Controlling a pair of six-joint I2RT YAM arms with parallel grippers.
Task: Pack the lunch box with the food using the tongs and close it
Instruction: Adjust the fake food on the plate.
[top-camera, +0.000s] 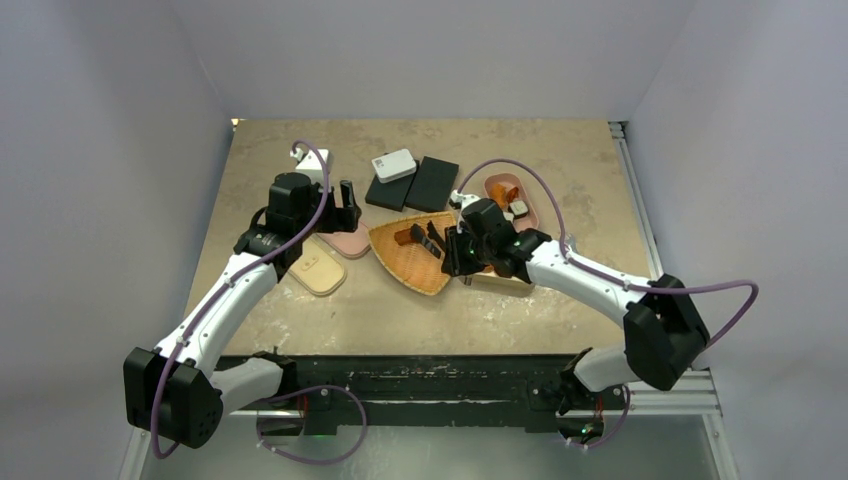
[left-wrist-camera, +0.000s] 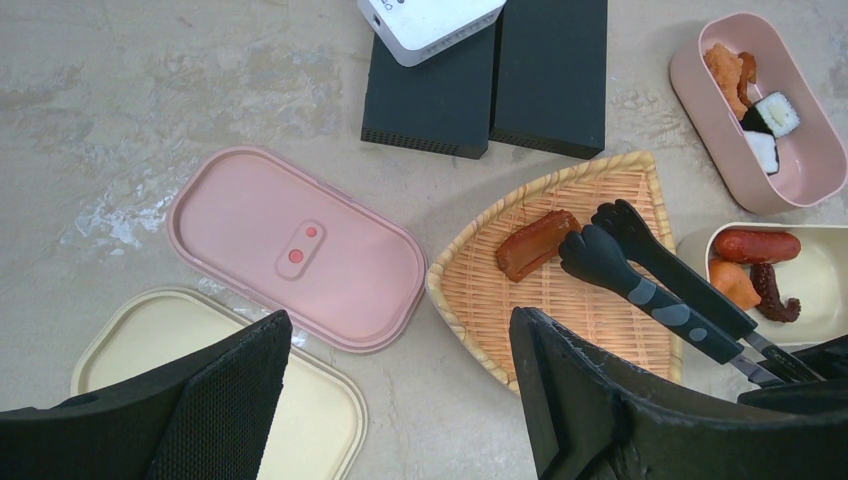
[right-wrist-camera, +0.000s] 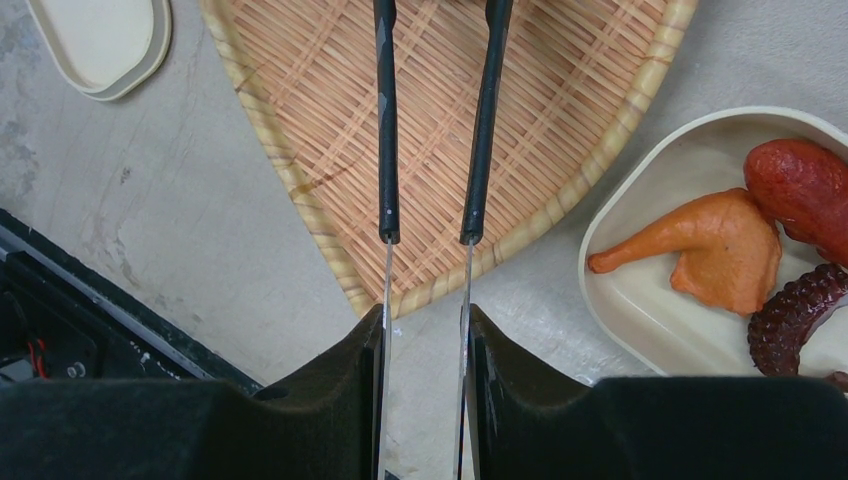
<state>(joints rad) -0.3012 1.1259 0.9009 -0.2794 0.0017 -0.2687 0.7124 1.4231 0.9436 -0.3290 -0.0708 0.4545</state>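
My right gripper (right-wrist-camera: 425, 320) is shut on the tongs (right-wrist-camera: 385, 150), whose thin metal arms sit between its fingers. The tongs' black tips (left-wrist-camera: 600, 240) hover apart over the wicker tray (left-wrist-camera: 520, 300), right beside a brown food piece (left-wrist-camera: 537, 243) lying on it. The cream lunch box (right-wrist-camera: 620, 290) holds an orange piece (right-wrist-camera: 725, 255), a red sausage (right-wrist-camera: 800, 185) and a dark tentacle piece (right-wrist-camera: 800, 315). The pink lunch box (left-wrist-camera: 700, 100) holds orange and white-and-dark pieces. My left gripper (left-wrist-camera: 400, 320) hangs open and empty above the table, between the lids and the tray.
A pink lid (left-wrist-camera: 295, 245) and a cream lid (left-wrist-camera: 150, 340) lie flat left of the tray. Two black blocks (left-wrist-camera: 500, 80) with a white device (left-wrist-camera: 430, 20) on them stand behind. Grey walls close in the table on three sides.
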